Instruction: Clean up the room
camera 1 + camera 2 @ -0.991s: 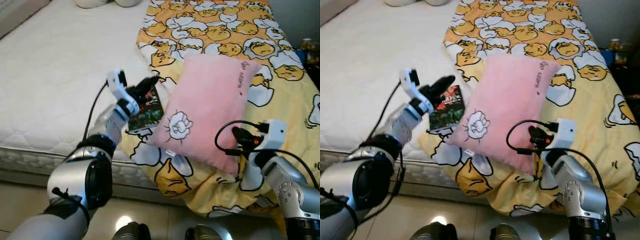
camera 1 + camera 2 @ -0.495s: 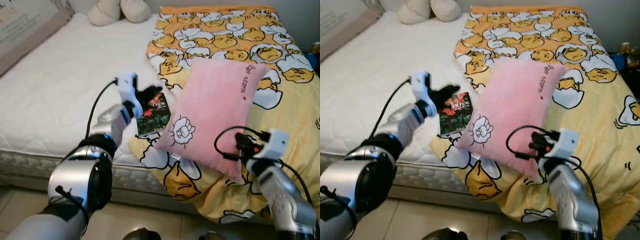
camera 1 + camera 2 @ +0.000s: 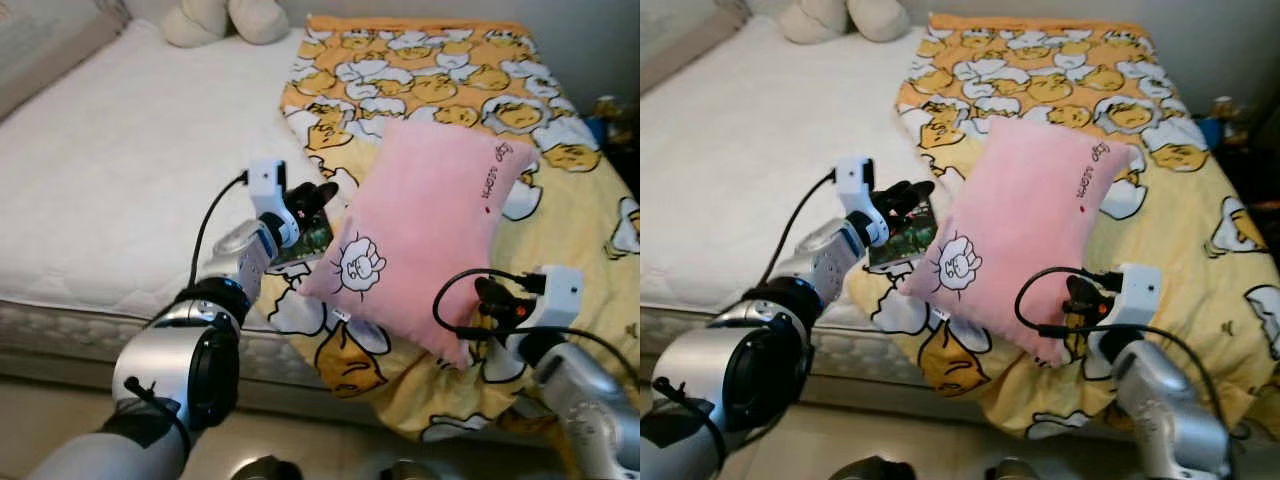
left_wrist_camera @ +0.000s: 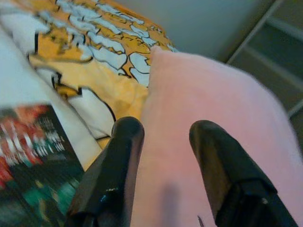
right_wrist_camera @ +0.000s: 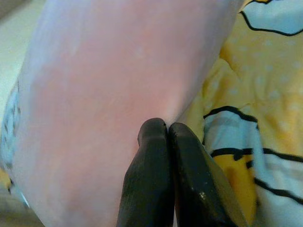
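A pink pillow (image 3: 420,240) with a small white cartoon patch lies tilted on the yellow cartoon-print duvet (image 3: 440,60). A dark-covered book (image 3: 308,238) lies beside the pillow's left edge. My left gripper (image 3: 318,193) hovers open just above the book's far end, its fingers (image 4: 120,156) pointing at the pillow's side (image 4: 199,94). My right gripper (image 5: 161,125) is shut, with its tips pressed against the pillow's lower right corner and nothing between them.
The bare white mattress (image 3: 120,150) spreads to the left, with a beige plush (image 3: 225,18) at the head end. A grey headboard cushion (image 3: 40,50) lines the far left. The bed's front edge and tiled floor (image 3: 40,410) lie below.
The head camera has shifted. My left gripper has slid a little further over the book's cover, close to the pillow's edge. The right gripper stays at the pillow's corner.
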You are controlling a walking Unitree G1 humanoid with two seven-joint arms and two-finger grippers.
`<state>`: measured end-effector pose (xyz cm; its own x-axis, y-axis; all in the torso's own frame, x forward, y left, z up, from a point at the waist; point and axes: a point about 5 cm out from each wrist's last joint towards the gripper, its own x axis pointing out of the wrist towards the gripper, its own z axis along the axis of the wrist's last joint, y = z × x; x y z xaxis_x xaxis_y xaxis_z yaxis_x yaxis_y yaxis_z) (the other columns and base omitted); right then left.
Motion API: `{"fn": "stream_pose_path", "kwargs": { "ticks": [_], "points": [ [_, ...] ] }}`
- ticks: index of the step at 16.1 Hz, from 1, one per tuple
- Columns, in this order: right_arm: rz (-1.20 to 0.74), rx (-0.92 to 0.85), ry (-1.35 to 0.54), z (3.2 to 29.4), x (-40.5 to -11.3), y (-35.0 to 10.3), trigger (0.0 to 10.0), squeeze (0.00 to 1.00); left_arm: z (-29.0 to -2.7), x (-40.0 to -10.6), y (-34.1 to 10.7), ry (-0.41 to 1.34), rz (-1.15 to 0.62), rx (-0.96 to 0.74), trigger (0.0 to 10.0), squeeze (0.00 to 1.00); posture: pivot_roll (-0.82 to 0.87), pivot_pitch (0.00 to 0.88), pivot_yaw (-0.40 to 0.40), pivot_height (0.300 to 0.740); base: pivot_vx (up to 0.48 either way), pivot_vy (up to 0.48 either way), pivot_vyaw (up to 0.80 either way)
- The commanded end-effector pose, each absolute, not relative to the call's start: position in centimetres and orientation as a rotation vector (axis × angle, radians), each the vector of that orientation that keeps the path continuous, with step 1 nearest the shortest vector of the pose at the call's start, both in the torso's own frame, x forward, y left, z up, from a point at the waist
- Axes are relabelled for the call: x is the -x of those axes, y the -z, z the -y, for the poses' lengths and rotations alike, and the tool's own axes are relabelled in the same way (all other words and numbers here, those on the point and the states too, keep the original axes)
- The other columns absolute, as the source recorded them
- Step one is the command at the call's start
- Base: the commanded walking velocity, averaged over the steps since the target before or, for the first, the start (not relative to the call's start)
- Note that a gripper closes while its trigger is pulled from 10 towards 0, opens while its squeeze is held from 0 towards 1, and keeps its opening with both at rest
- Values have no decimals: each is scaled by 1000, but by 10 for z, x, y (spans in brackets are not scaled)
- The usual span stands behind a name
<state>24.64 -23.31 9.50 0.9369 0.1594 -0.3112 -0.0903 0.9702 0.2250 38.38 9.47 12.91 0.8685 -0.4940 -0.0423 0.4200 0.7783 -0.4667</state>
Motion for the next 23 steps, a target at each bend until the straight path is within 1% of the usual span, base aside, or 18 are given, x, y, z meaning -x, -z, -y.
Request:
{"fn": "stream_pose_path", "kwargs": {
  "ticks": [1, 3, 4, 5, 7, 10, 15, 17, 21, 22, 23],
  "points": [
    [-314, -175, -148, 240, -251, -109, 0, 0, -95, -377, -113, 456, -219, 534, 10000, 1000, -338, 41, -15, 724, 0, 0, 0],
    [-312, -163, -152, 245, -255, -115, 0, 0, -89, -374, -109, 482, -231, 542, 10000, 1000, -337, 49, -25, 724, 0, 0, 0],
    [-317, -149, -165, 248, -257, -118, 0, 0, -82, -371, -106, 546, -246, 521, 10000, 1000, -336, 65, -30, 724, 0, 0, 0],
    [-320, -145, -167, 248, -257, -119, 0, 0, -80, -369, -104, 573, -263, 491, 10000, 1000, -337, 72, -28, 724, 0, 0, 0],
    [-327, -147, -171, 247, -256, -118, 0, 0, -83, -368, -103, 608, -281, 446, 10000, 1000, -335, 81, -17, 724, 0, 0, 0],
    [-334, -167, -181, 241, -254, -114, 0, 0, -83, -370, -109, 646, -274, 493, 10000, 1000, -328, 90, -3, 724, 0, 0, 0],
    [-324, -184, -194, 236, -248, -119, 0, 0, -77, -369, -109, 654, -302, 557, 10000, 1000, -357, 114, 26, 724, 0, 0, 0],
    [-318, -181, -200, 235, -245, -122, 0, 0, -74, -368, -107, 660, -317, 537, 10000, 1000, -379, 127, 33, 724, 0, 0, 0],
    [-311, -172, -208, 235, -235, -129, 0, 0, -79, -367, -100, 608, -360, 483, 10000, 1000, -418, 153, 52, 724, 0, 0, 0],
    [-310, -175, -199, 237, -230, -131, 0, 0, -76, -364, -94, 612, -390, 446, 10000, 1000, -424, 160, 56, 724, 0, 0, 0],
    [-306, -185, -192, 236, -227, -132, 0, 0, -70, -360, -89, 628, -416, 432, 10000, 976, -426, 166, 60, 724, 0, 0, 0]
  ]
}}
